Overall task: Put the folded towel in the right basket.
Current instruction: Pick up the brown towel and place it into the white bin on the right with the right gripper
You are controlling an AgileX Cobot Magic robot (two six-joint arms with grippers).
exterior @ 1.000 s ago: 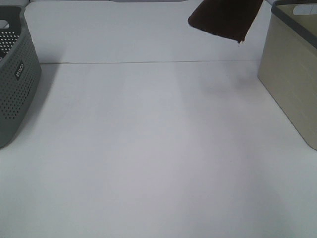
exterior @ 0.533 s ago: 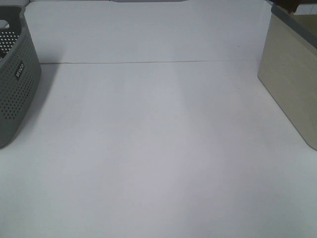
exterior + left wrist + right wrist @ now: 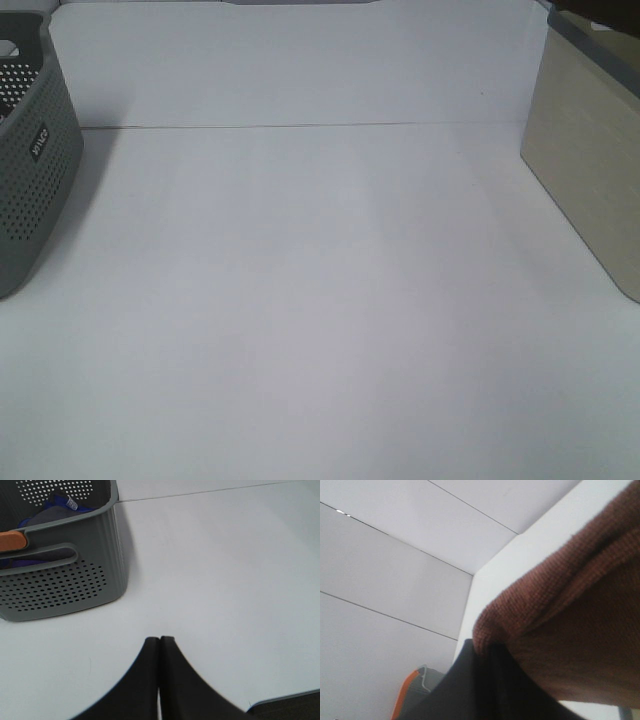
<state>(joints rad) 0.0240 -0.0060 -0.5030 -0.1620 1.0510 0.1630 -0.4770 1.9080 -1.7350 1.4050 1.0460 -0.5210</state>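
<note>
The brown folded towel fills the right part of the right wrist view, pinched in my right gripper, whose dark finger shows under the cloth. In the exterior high view only a dark sliver shows at the top right corner, above the beige right basket; the arm itself is out of that view. My left gripper is shut and empty, low over the white table, next to the grey perforated left basket.
The grey left basket stands at the table's left edge and holds blue cloth and has an orange piece on the outside of its rim. A seam line crosses the white table. The table's front edge shows in the left wrist view.
The brown towel, hanging above the table's back right a second ago, has moved up and right out of the exterior view, toward the beige basket. The left arm has not moved.
</note>
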